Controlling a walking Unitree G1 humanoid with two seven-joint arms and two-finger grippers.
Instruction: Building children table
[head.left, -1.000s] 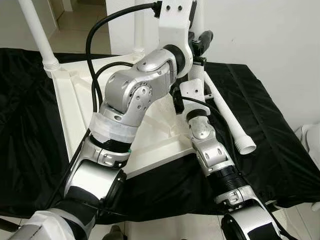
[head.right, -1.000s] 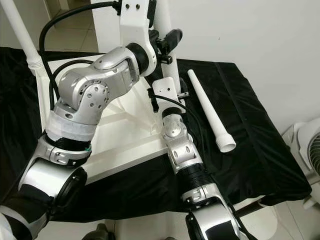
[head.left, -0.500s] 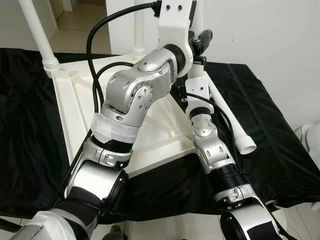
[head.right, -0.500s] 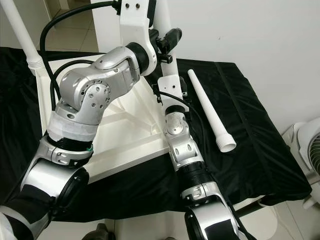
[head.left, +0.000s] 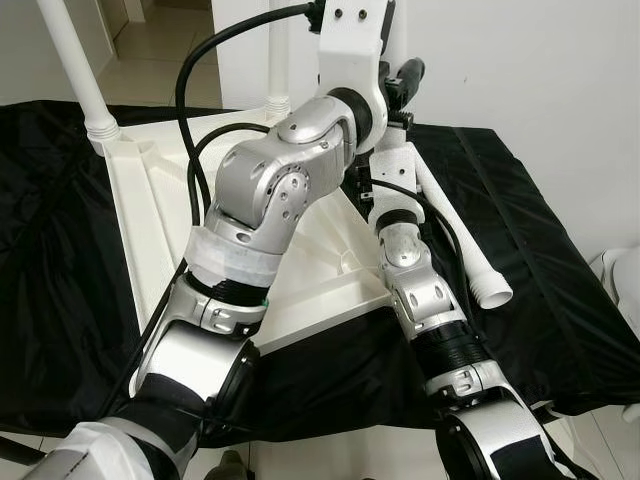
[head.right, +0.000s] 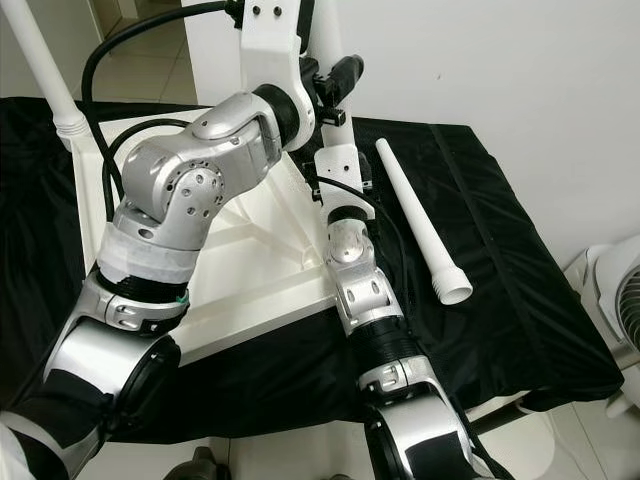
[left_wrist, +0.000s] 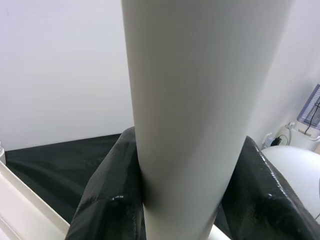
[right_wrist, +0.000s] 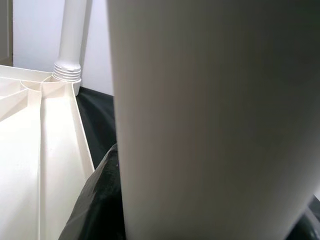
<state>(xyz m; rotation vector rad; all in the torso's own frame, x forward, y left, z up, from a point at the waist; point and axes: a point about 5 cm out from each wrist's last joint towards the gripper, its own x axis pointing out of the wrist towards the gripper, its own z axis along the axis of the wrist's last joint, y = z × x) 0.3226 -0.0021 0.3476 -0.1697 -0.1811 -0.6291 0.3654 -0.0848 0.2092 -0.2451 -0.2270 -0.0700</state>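
Note:
The white children's table top (head.left: 150, 215) lies upside down on a black cloth. Two white legs stand screwed into it, one at the far left corner (head.left: 78, 75) and one at the back (head.left: 278, 55). A third leg (head.right: 325, 35) stands upright at the right corner. My left gripper (head.left: 403, 80) is shut on this leg high up, its black fingers (left_wrist: 107, 200) pressed against both sides. My right gripper (head.left: 376, 165) sits low on the same leg near its base; that leg (right_wrist: 215, 120) looms very close in the right wrist view. A loose fourth leg (head.left: 455, 235) lies on the cloth to the right.
The black cloth (head.left: 530, 260) covers the whole work surface, with its front edge near my body. A white wall stands close behind the table. A white fan (head.right: 612, 295) is on the floor at the right.
My right arm has pushed forward and its wrist has risen toward the base of the upright leg. The left arm stays holding the leg.

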